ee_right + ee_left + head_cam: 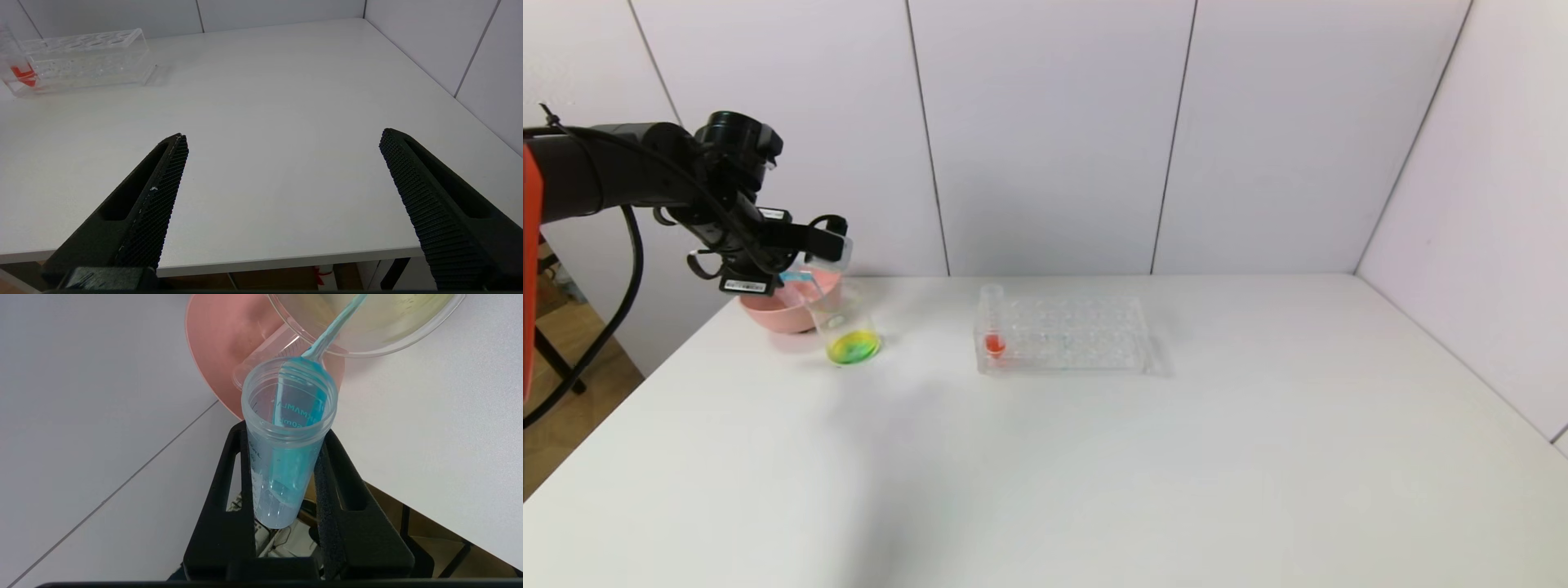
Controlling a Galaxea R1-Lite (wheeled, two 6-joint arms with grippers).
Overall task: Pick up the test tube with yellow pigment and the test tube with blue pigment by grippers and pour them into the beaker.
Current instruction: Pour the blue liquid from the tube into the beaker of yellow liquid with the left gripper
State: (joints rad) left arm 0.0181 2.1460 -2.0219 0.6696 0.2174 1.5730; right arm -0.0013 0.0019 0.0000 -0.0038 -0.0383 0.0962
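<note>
Clamped in my left tool (286, 506), the blue tube (286, 457) is tipped mouth-down over the beaker (848, 331), a thin blue stream (333, 328) running off its lip into the greenish-yellow pool at the beaker's bottom. Both fingers (229, 506) pinch the tube around its upper half, just below the mouth. I judge the tube light, stiff and slick plastic, so that high hold just below the rim leaves the mouth free, while a hard squeeze could make it slip. A second tube lies in the pink bowl (780, 310) just behind the beaker; I cannot tell its colour. On the tabletop (1094, 474), the rack (1062, 335) holds only the red tube (993, 327). My right tool (282, 196) hangs spread wide over the tabletop's near edge, holding nothing.
</note>
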